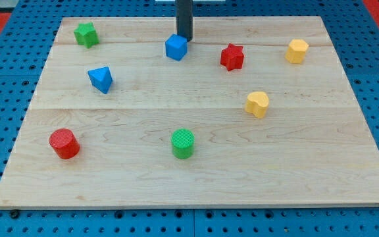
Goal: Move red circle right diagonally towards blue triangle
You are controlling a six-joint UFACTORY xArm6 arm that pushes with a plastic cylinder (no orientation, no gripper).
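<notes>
1. Your rod comes down from the view's top centre; my tip (184,39) sits just above and to the right of the blue cube (176,47). It looks to be touching or nearly touching the cube's upper right corner, but you can't tell which from this angle.
2. No fingers on this rig, just the bare rod, so nothing is opened, closed or held.
3. Your red circle (64,143) is at the view's lower left of the wooden board (196,178), well apart from the tip.
4. The blue triangle (101,79) lies above the red circle and slightly to its right, in the left half of the board. Clear board between the two.
5. Green star (85,34) is in the upper left corner area, above and left of the blue triangle.
6. Red star (231,57) sits right of the blue cube, near the top.
7. One yellow block (297,51) is at upper right; its shape looks roughly hexagonal, not certain.
8. A second yellow block (257,104), heart-like, is right of centre.
9. Green circle (183,143) is bottom centre, roughly level with the red circle and well to its right.
10. Board rests on a blue perforated table (18,26).
</notes>
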